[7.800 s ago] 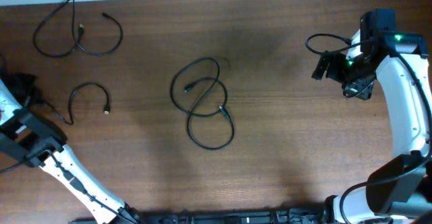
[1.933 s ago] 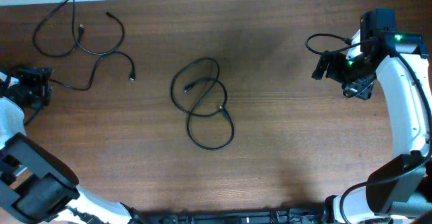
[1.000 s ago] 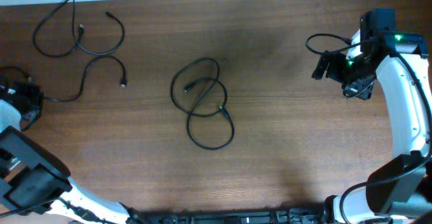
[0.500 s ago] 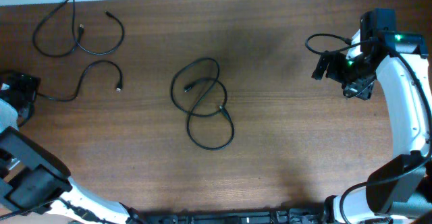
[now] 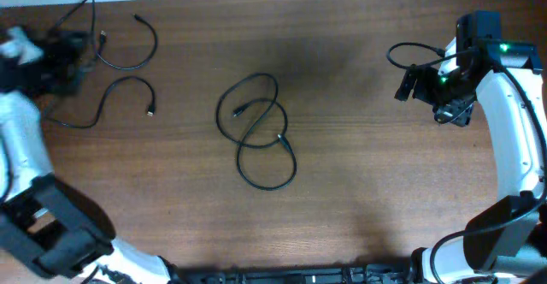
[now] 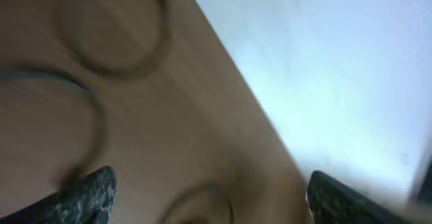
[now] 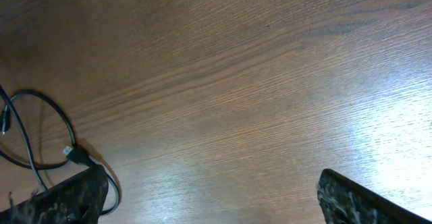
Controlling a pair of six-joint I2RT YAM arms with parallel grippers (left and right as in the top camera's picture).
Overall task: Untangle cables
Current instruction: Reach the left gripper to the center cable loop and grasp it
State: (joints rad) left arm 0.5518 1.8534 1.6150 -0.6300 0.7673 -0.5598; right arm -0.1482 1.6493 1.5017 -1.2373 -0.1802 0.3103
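Left arm has swung up from the table's left edge to the far-left corner. The loose cable point(image 5: 104, 103) it was tugging now lies dropped on its own, near the corner cable point(image 5: 128, 59) but clear of it, so I'd say that's one cord sorted.

Overhead: the left gripper point(image 5: 61, 60) is a blur over that corner cable. The middle tangle point(image 5: 256, 130) sits mid-table, not yet dealt with and well apart from the right gripper point(image 5: 412, 85).

Left wrist: pretty smeared, but the left gripper point(image 6: 210, 196) has its tips spread wide with nothing between them. Only blurry cable curves show on the table point(image 6: 189, 116) below.

Right wrist: the right gripper point(image 7: 216, 198) is gaping too, empty, with a bit of the middle tangle point(image 7: 40, 140) off to the left.
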